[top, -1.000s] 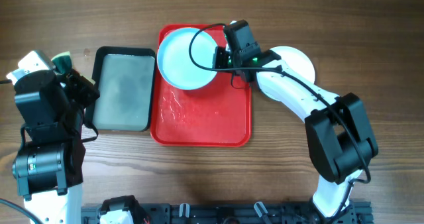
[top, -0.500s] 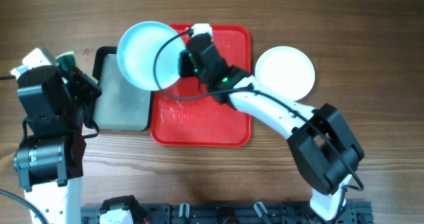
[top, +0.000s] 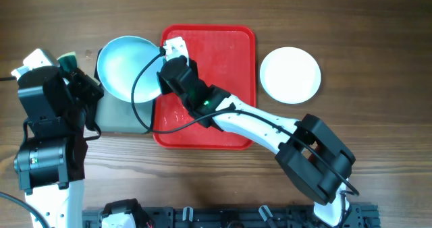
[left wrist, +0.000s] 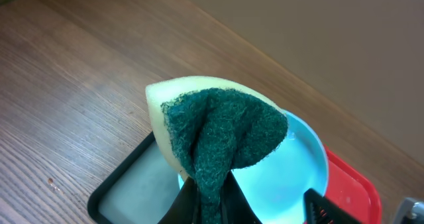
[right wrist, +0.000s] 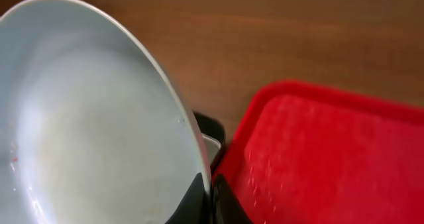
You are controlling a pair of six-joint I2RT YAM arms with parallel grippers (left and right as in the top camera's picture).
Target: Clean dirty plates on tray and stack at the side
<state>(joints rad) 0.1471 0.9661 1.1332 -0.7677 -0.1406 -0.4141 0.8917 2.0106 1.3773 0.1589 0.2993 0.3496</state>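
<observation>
My right gripper [top: 162,77] is shut on the rim of a pale turquoise plate [top: 128,67] and holds it above the black-rimmed pan [top: 118,120]. In the right wrist view the plate [right wrist: 86,118] fills the left side, with my jaws [right wrist: 209,197] pinching its edge. My left gripper [left wrist: 211,201] is shut on a yellow and green sponge [left wrist: 222,128], held just left of the plate [left wrist: 301,168]. The red tray [top: 216,86] holds no plates. A white plate [top: 290,74] lies on the table to the tray's right. A second turquoise plate is not visible.
The black-rimmed pan holds cloudy water [left wrist: 142,187]. The red tray shows wet droplets [right wrist: 318,151]. The left arm's base [top: 47,160] stands at the front left. The right arm [top: 270,130] stretches across the tray's front.
My right gripper has carried the turquoise plate leftward from the tray's back left corner to above the pan. The left arm with the sponge has barely moved.
</observation>
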